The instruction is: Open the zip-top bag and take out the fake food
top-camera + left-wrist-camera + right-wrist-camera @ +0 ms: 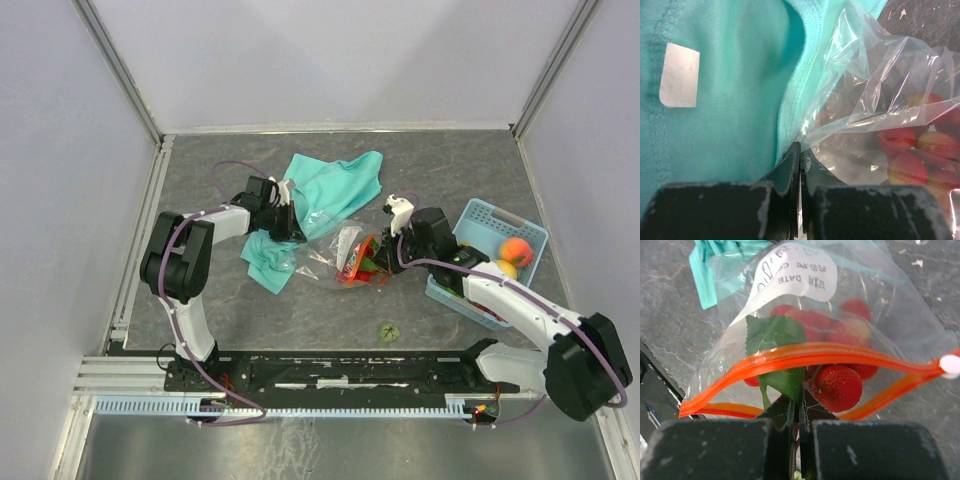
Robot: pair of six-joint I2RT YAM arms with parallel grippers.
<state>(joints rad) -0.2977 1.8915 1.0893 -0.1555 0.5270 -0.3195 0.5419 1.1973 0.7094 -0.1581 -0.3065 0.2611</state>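
Observation:
The clear zip-top bag (330,248) lies mid-table, and its orange zip strip (815,354) gapes open toward the right wrist camera. Red berries (837,387) and a green leaf (775,335) of the fake food sit at the mouth. My right gripper (801,399) is shut on the leaf and stem of the berry sprig at the bag's opening (378,258). My left gripper (800,150) is shut on the bag's clear closed end (875,75), beside the teal cloth (725,90). More berries (907,160) show through the plastic. A peach (516,251) and a lemon (505,268) lie in the blue basket.
The blue basket (522,228) stands at the right, next to my right arm. The teal cloth (335,185) is spread behind and under the bag's left end. A loose green leaf (388,332) lies on the table near the front rail.

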